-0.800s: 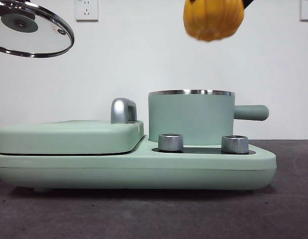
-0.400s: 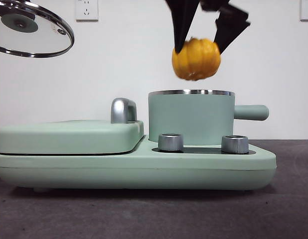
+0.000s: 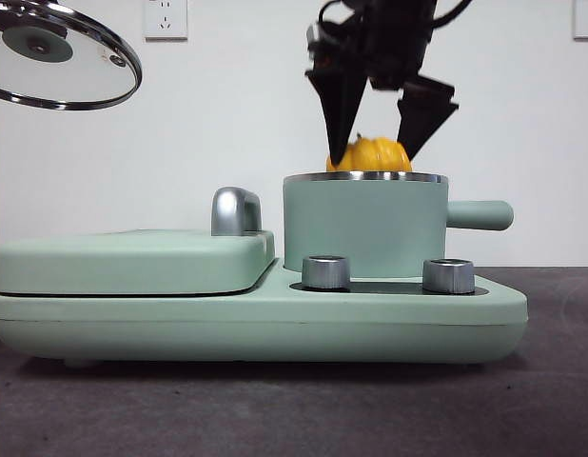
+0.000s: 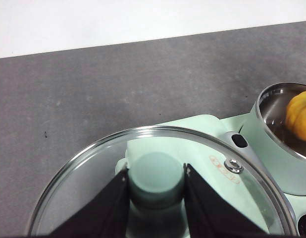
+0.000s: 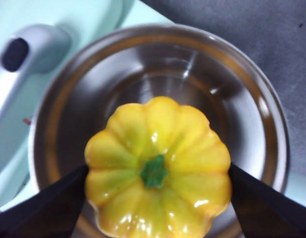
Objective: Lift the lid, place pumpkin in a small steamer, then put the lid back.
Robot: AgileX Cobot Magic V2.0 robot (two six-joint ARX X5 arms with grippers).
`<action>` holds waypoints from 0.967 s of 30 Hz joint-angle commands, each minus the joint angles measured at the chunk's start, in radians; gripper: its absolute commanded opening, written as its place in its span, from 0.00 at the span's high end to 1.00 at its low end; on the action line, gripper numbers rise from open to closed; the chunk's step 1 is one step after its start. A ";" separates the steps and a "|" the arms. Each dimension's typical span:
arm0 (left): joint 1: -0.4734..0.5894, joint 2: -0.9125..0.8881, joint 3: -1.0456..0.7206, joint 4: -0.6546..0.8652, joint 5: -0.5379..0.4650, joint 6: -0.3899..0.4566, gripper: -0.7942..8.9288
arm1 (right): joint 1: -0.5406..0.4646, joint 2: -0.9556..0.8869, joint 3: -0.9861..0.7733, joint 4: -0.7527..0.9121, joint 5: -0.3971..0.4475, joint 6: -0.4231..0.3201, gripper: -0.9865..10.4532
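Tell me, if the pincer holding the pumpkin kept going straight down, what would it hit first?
Probably the bare steel bottom of the pot. The right pincer points down into it, the pumpkin between its jaws, and nothing lies inside.

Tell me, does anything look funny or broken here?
Nothing looks broken or spilled. The lid is up in the air only because the left gripper holds its knob. The right gripper holds the pumpkin upright, partly inside the small steamer.
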 commanded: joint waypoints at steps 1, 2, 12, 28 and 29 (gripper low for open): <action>-0.002 0.011 0.013 0.027 0.005 -0.004 0.91 | 0.006 0.042 0.029 0.009 -0.001 -0.016 0.57; -0.002 0.018 0.013 0.028 0.005 -0.004 0.91 | 0.006 0.053 0.029 0.011 -0.001 -0.016 0.57; -0.002 0.043 0.013 0.057 0.005 -0.004 0.91 | 0.011 0.111 0.029 0.040 -0.028 -0.022 0.57; -0.002 0.043 0.013 0.056 0.005 -0.004 0.91 | 0.017 0.162 0.029 0.060 -0.038 -0.059 0.53; -0.002 0.043 0.013 0.056 0.005 -0.004 0.91 | 0.017 0.162 0.029 0.058 -0.038 -0.064 0.52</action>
